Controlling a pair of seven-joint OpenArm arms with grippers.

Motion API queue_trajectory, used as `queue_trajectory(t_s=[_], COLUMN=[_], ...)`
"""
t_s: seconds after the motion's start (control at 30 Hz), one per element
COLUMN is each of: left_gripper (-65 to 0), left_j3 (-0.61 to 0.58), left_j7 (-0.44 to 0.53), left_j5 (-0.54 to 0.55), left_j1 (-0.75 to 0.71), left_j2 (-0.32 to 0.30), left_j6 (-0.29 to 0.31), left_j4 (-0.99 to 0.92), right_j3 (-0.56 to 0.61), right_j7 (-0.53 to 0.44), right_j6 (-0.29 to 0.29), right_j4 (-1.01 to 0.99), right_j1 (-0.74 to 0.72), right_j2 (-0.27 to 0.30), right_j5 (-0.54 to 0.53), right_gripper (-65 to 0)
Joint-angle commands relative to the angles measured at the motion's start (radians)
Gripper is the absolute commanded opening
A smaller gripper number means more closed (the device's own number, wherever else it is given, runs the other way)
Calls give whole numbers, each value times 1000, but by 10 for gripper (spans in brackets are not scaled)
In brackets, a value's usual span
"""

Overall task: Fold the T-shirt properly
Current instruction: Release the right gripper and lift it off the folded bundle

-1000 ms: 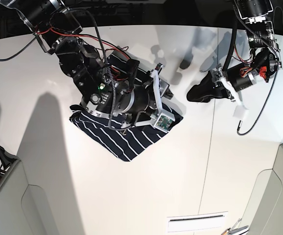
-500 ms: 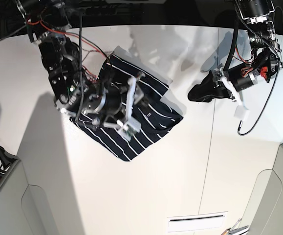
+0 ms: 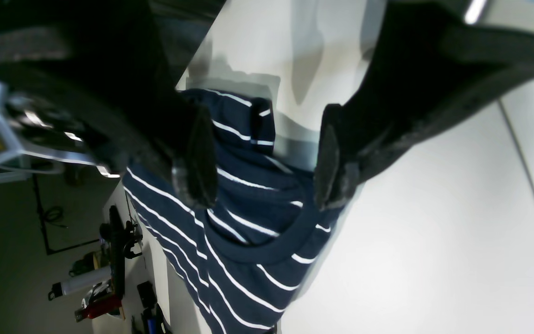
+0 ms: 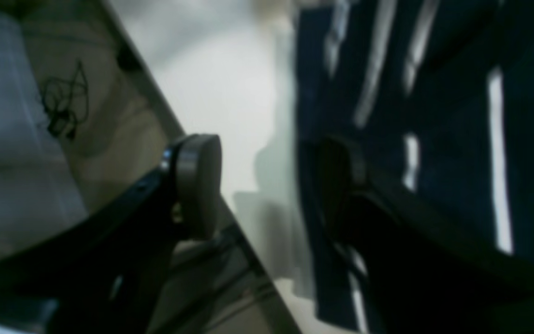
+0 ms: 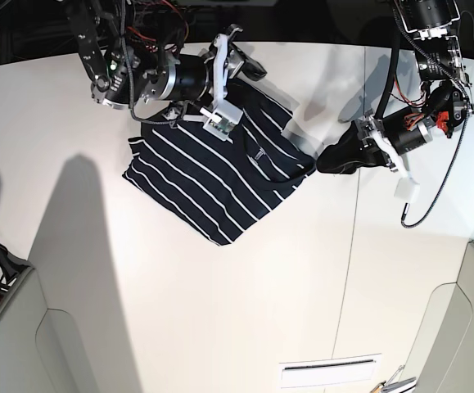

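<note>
The T-shirt (image 5: 220,176) lies rumpled in an irregular shape on the white table (image 5: 220,311), dark navy with thin white stripes. My right gripper (image 5: 245,59) hovers open over the shirt's far edge. In the right wrist view the right gripper (image 4: 267,185) has nothing between its pads, with the shirt (image 4: 434,116) beside and under one finger. My left gripper (image 5: 325,160) is at the shirt's right corner. In the left wrist view the left gripper (image 3: 262,181) is open, and the shirt's collar edge (image 3: 248,222) lies just beyond the fingertips.
A seam (image 5: 353,246) runs down the table right of the shirt. Grey bins stand at the lower left (image 5: 7,327) and lower right (image 5: 462,327). A white slotted plate (image 5: 331,372) lies near the front edge. Cables hang from the left arm (image 5: 433,188).
My right arm has lifted off the shirt and swung to the far edge of the table, uncovering the shirt. My left gripper has shifted slightly toward the shirt's right corner.
</note>
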State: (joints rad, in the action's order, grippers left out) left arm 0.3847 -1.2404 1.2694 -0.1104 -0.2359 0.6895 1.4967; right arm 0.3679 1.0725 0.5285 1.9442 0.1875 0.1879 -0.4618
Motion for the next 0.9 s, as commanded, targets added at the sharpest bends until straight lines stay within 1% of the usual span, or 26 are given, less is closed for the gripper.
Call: queue_trajectory(t_s=[0.0,0.1,0.13,0.2,0.27,0.3,0.37,0.43,0.47,0.5,0.53,0.57,0.67,0.7,0.77,0.87], left_gripper=[-287,-291,-308,-386,-471,-495,-503,-503,-503,-503,-503,-503,-503,-503,-503,-503], left_j3=[3,3,3,3,3,3,-2,-21,-37,-58,-82,-110,-203,-237,-302,-393], left_j7=[17,-7,-30,-89,-144,-156,-156,-156,-156,-156,-156,-156,-156,-156,-129,-78], left_j5=[34,74,102,157,188,201,214,214,214,214,214,214,214,206,167,64], left_j1=[11,11,10,10,10,10,7,0,-11,-24,-38,-51,-78,-82,-87,-100], left_j2=[-14,-22,-25,-30,-30,-30,-31,-31,-30,-30,-30,-29,-23,-23,-13,24], left_j6=[9,9,9,9,9,9,9,9,9,9,9,9,9,9,9,9], left_j4=[16,18,28,67,129,164,226,279,299,314,325,330,331,331,331,331], right_j3=[-2,-2,-2,-8,-33,-53,-108,-170,-200,-230,-257,-281,-332,-341,-342,-341], right_j7=[-17,-22,-28,-53,-110,-154,-229,-242,-240,-238,-238,-239,-240,-245,-261,-295], right_j6=[2,0,-2,-14,-61,-91,-150,-188,-193,-193,-193,-193,-193,-193,-192,-178], right_j4=[46,129,154,188,195,195,194,194,193,190,185,175,120,93,28,-83], right_j1=[-10,-13,-13,-13,-16,-16,-27,-55,-69,-81,-90,-99,-143,-163,-203,-257], right_j2=[0,0,0,0,0,0,0,0,0,0,0,0,0,0,0,0], right_j5=[-17,1,24,95,180,222,277,286,286,286,286,285,278,278,273,230], right_gripper=[-316,-316,-316,-316,-316,-316,-316,-316,-317,-331,-368,-422,-617,-650,-650,-650])
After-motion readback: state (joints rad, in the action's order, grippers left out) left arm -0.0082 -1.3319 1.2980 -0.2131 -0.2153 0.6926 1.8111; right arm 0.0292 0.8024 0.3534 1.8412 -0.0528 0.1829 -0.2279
